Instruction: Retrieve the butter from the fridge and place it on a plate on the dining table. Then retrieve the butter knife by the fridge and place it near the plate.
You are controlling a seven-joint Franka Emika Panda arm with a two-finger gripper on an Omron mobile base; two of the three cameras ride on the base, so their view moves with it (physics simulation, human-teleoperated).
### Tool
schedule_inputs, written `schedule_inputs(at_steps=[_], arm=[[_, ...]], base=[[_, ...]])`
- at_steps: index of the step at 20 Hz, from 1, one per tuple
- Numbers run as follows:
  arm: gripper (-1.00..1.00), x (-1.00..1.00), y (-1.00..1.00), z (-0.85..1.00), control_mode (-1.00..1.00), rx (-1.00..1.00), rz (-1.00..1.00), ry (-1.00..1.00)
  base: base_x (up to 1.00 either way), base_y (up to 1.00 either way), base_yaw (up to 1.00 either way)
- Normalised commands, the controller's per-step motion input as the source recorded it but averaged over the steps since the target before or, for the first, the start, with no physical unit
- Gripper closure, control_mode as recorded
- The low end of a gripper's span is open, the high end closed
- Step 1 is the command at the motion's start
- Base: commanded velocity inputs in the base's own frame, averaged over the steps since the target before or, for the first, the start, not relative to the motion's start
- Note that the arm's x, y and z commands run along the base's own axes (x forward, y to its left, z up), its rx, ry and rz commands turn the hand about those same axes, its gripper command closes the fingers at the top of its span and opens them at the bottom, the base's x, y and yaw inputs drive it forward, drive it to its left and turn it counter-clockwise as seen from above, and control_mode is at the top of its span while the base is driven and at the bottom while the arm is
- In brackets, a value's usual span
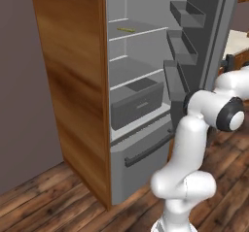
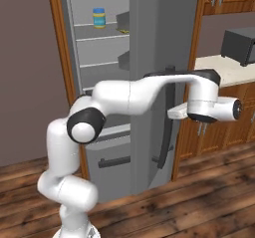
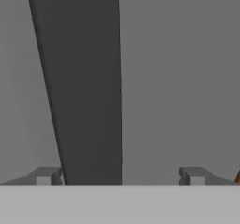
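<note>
butter [image 1: 126, 29] on fridge [image 1: 146, 80] shelf, fingers [image 3: 44, 176] apart

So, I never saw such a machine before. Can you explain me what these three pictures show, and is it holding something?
It is a white robot arm in a simulated kitchen. Two pictures come from cameras behind the arm, left and right. The third looks along its gripper.

The fridge stands open. On an upper shelf lies the butter, a thin yellow stick; a blue-lidded jar stands there too.

The gripper is open and holds nothing. Its fingertips stand either side of the door's dark handle.
</note>
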Motion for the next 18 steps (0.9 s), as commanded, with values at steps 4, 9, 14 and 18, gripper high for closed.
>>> schedule_inputs(at_steps=[4, 9, 14, 18], arm=[[-1.00, -0.68, -0.32, 0.11, -1.00, 0.06, 0.01, -0.01], [-1.00, -1.00, 0.22, 0.00, -1.00, -0.03, 0.00, -0.07], [-1.00, -1.00, 0.96, 0.08, -1.00, -0.23, 0.00, -0.04], [-1.00, -0.47, 1.00, 0.01, -1.00, -0.47, 0.03, 0.02]], base=[[0.00, 0.00, 0.00], [0.00, 0.00, 0.00], [0.00, 0.00, 0.00], [0.00, 0.00, 0.00]])
